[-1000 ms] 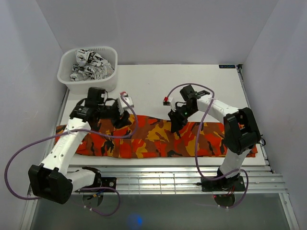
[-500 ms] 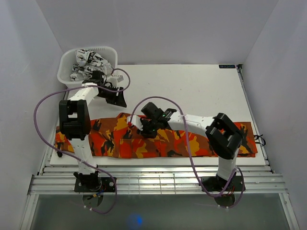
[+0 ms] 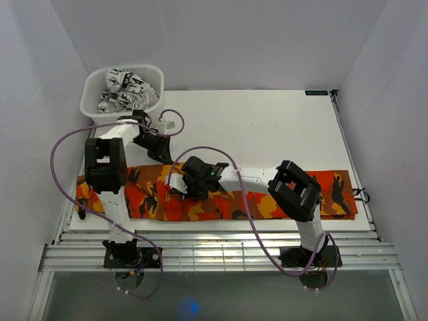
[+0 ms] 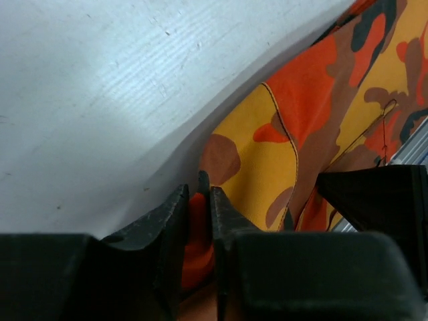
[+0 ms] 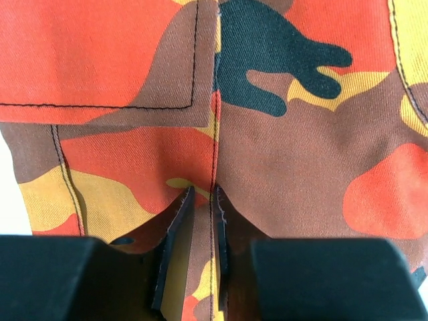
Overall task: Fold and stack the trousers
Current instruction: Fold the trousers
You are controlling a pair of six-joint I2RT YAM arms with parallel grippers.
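Note:
The orange, brown and black camouflage trousers (image 3: 147, 200) lie stretched left to right along the near part of the white table (image 3: 267, 127). My left gripper (image 3: 160, 154) is at the trousers' far edge on the left. In the left wrist view it (image 4: 198, 190) is shut on a fold of the trousers (image 4: 267, 147). My right gripper (image 3: 190, 182) sits low on the trousers just right of it. In the right wrist view it (image 5: 200, 194) is shut on a pinch of the trousers (image 5: 301, 134) along a stitched seam.
A white basket (image 3: 155, 72) with a crumpled black-and-white garment (image 3: 124, 90) stands at the table's far left corner. White walls close in the left, back and right sides. A metal rail (image 3: 227, 251) runs along the near edge.
My left gripper has come from beside the basket down to the trousers' far edge and closed on it. My right gripper has slid left along the trousers.

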